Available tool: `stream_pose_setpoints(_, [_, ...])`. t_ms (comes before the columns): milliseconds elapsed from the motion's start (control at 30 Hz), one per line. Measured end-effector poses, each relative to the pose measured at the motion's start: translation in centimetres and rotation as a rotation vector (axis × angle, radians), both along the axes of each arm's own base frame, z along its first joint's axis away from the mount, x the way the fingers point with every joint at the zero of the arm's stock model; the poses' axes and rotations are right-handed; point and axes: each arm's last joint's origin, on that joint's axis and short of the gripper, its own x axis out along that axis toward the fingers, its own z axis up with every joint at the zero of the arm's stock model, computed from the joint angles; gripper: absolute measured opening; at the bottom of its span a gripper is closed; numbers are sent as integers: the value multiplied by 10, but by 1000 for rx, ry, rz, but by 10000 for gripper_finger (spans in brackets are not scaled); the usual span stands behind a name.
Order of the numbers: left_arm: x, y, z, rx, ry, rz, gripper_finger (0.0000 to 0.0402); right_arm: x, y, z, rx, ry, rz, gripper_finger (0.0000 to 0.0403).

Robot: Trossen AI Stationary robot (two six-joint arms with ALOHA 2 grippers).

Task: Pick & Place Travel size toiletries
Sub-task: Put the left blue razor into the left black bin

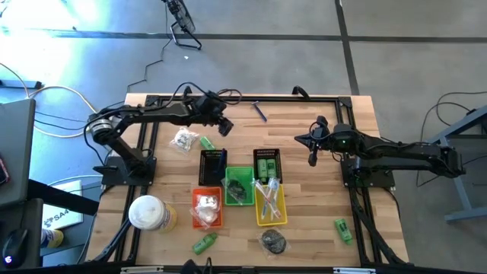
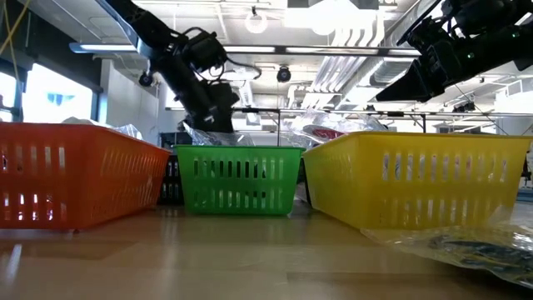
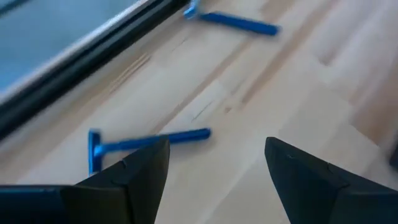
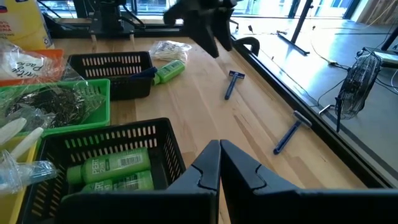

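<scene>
Two blue razors lie flat on the wooden table by its far rail. One razor (image 3: 149,142) (image 4: 233,83) lies just beyond my left gripper's fingertips; the other razor (image 1: 259,112) (image 3: 236,23) (image 4: 289,134) lies farther right. My left gripper (image 3: 214,174) (image 1: 223,125) hangs open above the table, slanting down, with nothing between its fingers. My right gripper (image 4: 219,155) (image 1: 312,158) waits shut at the table's right, to the right of the far black basket. Green tubes (image 4: 115,168) lie in that basket (image 1: 266,164). A green bottle (image 1: 206,142) and a clear-wrapped piece (image 1: 183,139) lie on the table.
Orange (image 1: 207,207), green (image 1: 238,185), yellow (image 1: 270,202) and a second black basket (image 1: 213,164) stand mid-table. A round white-and-yellow container (image 1: 150,213) stands near left. Loose green tubes (image 1: 204,243) (image 1: 343,228) and a dark wrapped piece (image 1: 274,240) lie near the front edge.
</scene>
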Motion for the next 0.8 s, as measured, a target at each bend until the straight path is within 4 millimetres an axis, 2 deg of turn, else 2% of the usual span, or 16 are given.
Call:
stream_pose_setpoints(267, [5,6,-22,-115,-19,231,259,0,0,0,1,-1,-1,2])
stream_pose_setpoints(367, [8,7,-31,-146,-29,260,259,0,0,0,1,0,-1,2])
stream_pose_setpoints(467, [14,10,-31,-134,-76,242,254,0,0,0,1,0,-1,2])
stream_pose_setpoints(600, [18,12,-27,-92,-111,191,225,0,0,0,1,0,-1,2])
stream_pose_setpoints(800, [5,30,-28,-126,-118,232,148,0,0,0,1,0,0,2])
